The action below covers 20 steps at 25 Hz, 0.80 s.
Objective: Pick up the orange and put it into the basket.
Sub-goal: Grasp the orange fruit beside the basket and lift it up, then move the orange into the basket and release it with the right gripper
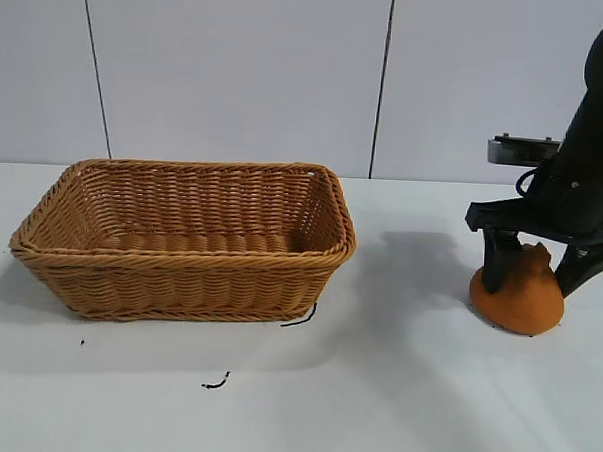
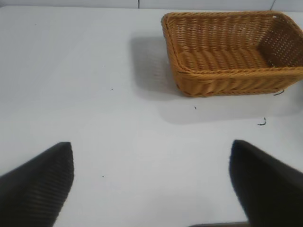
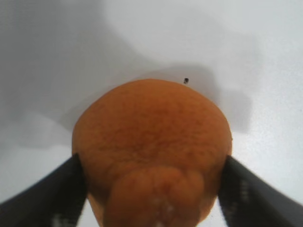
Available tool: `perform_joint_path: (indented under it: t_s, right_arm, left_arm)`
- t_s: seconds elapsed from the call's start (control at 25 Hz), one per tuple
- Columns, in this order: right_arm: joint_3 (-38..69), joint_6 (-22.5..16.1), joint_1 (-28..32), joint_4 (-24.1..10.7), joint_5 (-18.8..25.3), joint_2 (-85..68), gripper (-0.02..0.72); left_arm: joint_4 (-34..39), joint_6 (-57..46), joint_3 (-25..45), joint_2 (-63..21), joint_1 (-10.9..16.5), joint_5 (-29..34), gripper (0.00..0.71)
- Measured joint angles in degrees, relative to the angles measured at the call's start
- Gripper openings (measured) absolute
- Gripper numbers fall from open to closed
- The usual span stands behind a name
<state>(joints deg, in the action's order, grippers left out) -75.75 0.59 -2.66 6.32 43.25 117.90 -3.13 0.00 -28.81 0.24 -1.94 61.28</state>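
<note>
The orange is a knobbly orange-brown lump that rests on the white table at the right. My right gripper stands over it with one black finger on each side. In the right wrist view the orange fills the gap of the right gripper, and both fingers touch its sides. The wicker basket stands at the left, well apart from the orange; nothing shows inside it. My left gripper is open and empty over bare table, with the basket farther off.
Two small dark thread scraps lie on the table, one at the basket's front right corner and one in front of it. A panelled wall runs behind the table.
</note>
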Motion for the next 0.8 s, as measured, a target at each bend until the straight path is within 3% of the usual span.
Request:
perform_joint_path:
  t_s: [0.16,0.48,0.8]
  right_arm:
    - [-3.68,0.11,0.0,-0.23,3.62,-1.66,0.106]
    - [-21.86,0.11,0.0,-0.32,13.14,-4.43,0.105]
    - [-28.71,0.11,-0.43,2.53,16.44,-4.43,0.097]
  left_arm:
    - [0.0,0.0,0.0,0.0,0.0,0.0,0.639]
    - [0.0,0.0,0.0,0.0,0.0,0.0,0.639]
    - [0.0,0.0,0.0,0.0,0.0,0.0,0.639]
